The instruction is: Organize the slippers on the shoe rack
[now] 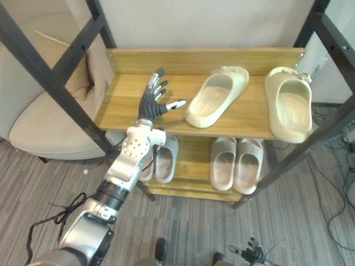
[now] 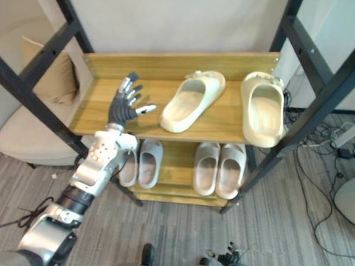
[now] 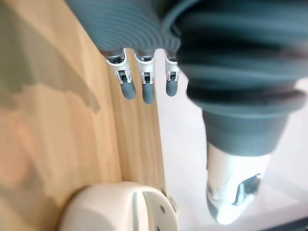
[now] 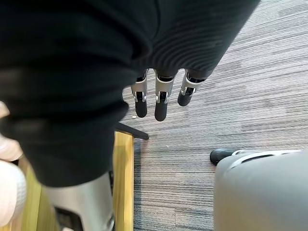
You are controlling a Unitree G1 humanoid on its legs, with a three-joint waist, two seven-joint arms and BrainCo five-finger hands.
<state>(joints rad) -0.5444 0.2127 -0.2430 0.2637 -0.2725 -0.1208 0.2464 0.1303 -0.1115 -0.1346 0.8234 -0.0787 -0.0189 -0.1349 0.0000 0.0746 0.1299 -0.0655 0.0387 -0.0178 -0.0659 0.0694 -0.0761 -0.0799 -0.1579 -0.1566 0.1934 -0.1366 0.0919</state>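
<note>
My left hand (image 1: 154, 101), open and empty, hovers above the top shelf (image 1: 121, 114) beside the skewed slipper (image 1: 216, 96). Best nudge its heel sideways, parallel to its mate (image 1: 289, 107).

The top shelf (image 1: 123, 108) hides the toes of the right grey pair (image 1: 236, 166) and the left grey pair (image 1: 166, 161) below it. The left arm (image 1: 125, 163) also covers part of the left one. In the left wrist view, 1 cream slipper (image 3: 120, 207) runs off the edge.
</note>
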